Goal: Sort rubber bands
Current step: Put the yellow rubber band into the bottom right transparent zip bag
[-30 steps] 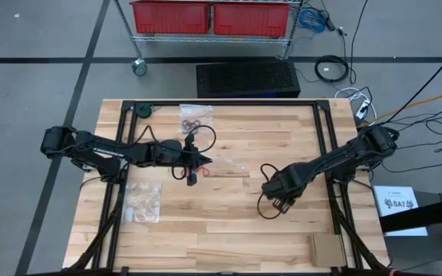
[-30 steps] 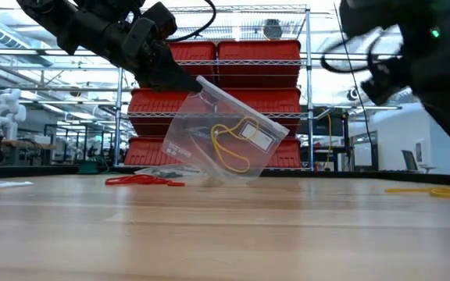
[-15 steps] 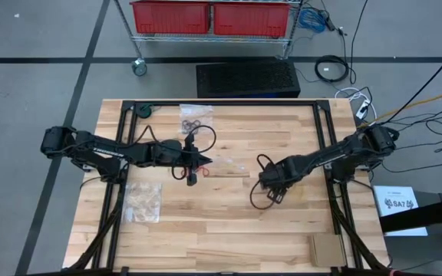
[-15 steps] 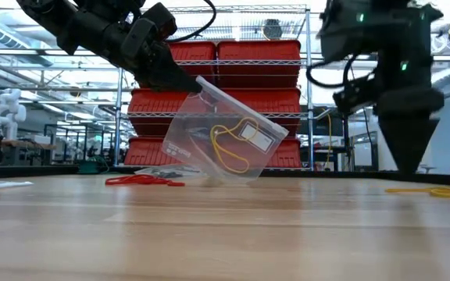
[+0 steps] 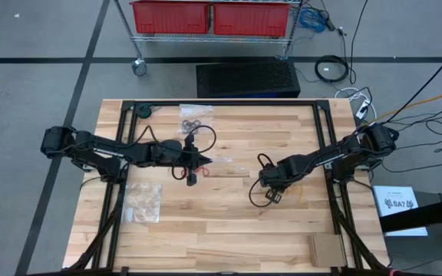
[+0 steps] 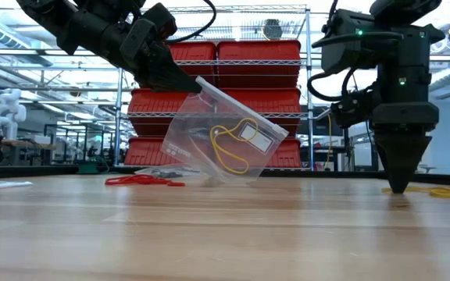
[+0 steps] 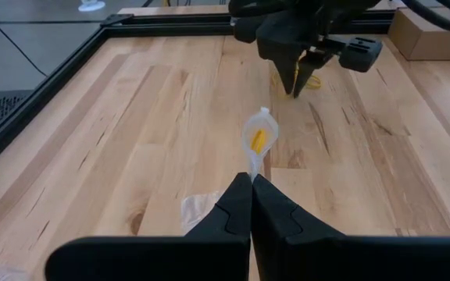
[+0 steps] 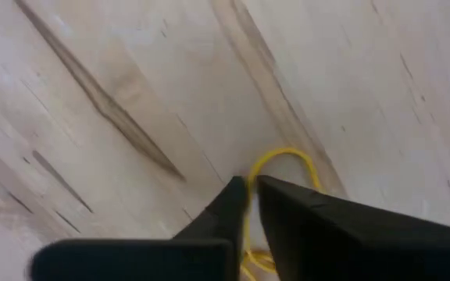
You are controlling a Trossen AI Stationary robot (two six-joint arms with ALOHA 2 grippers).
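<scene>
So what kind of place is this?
Probably a robotics lab or workshop: a wooden table with two robot arms, a wire shelf of red bins behind, and a white robot standing farther back.

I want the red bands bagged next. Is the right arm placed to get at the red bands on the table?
Probably not right away. The right gripper is down on a yellow band, nearly shut around it. The red bands lie on the far side of the bag held up by the left gripper.
</scene>
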